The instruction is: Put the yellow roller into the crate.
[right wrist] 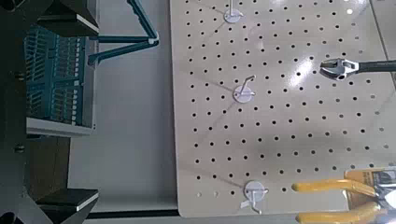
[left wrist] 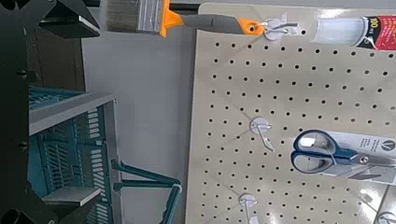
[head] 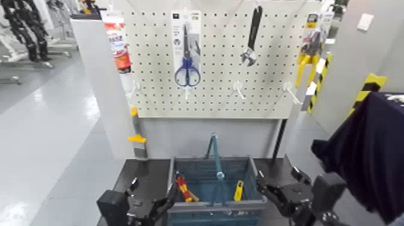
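Inside the slatted blue-grey plastic crate point(head: 191, 208) lies a yellow-handled tool point(head: 238, 190); the right end effector point(head: 277, 183), wide open and empty, could snag the crate's rim if lowered carelessly.

Head view faces the pegboard point(head: 210, 96) from above; wrist views (closer) share it.

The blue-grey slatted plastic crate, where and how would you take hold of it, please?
I would grip the middle of the blue handle from above, fingers either side: it stands upright over the crate, its bar slim and exposed.
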You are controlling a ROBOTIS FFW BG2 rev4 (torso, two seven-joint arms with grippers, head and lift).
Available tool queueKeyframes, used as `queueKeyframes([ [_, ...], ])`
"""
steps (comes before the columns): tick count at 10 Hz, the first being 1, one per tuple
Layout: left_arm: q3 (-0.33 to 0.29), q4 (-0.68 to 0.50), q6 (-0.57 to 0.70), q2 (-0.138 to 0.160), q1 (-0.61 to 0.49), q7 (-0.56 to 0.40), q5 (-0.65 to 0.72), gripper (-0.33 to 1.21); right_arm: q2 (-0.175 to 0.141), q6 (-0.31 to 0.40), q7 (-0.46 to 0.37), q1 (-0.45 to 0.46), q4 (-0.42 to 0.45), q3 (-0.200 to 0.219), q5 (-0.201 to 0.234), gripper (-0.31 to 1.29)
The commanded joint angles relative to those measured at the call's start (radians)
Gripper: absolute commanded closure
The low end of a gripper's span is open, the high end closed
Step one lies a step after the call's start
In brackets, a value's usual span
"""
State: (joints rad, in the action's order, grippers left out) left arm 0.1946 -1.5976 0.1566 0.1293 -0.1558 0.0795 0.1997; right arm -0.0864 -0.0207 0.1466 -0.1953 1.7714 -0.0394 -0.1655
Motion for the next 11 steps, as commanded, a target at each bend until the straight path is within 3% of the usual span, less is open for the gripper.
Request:
queueKeyframes([
  [1, 0.000, -0.001, 0.000, 0.001, -0.001, 0.000, 0.001, 0.11, 0.039, 0.085, -0.033, -0.095, 0.026, 0.015, 0.055, 0.10],
  [6, 0.000, -0.005, -0.008, 0.003, -0.002, 0.003, 0.001, 0.11, 0.062, 0.142, -0.078, -0.194, 0.037, 0.030, 0.141, 0.09],
  [11, 0.000, -0.007, -0.009, 0.001, -0.004, 0.003, 0.000, 0.11, 0.073, 0.142, -0.075, -0.205, 0.033, 0.029, 0.138, 0.10],
])
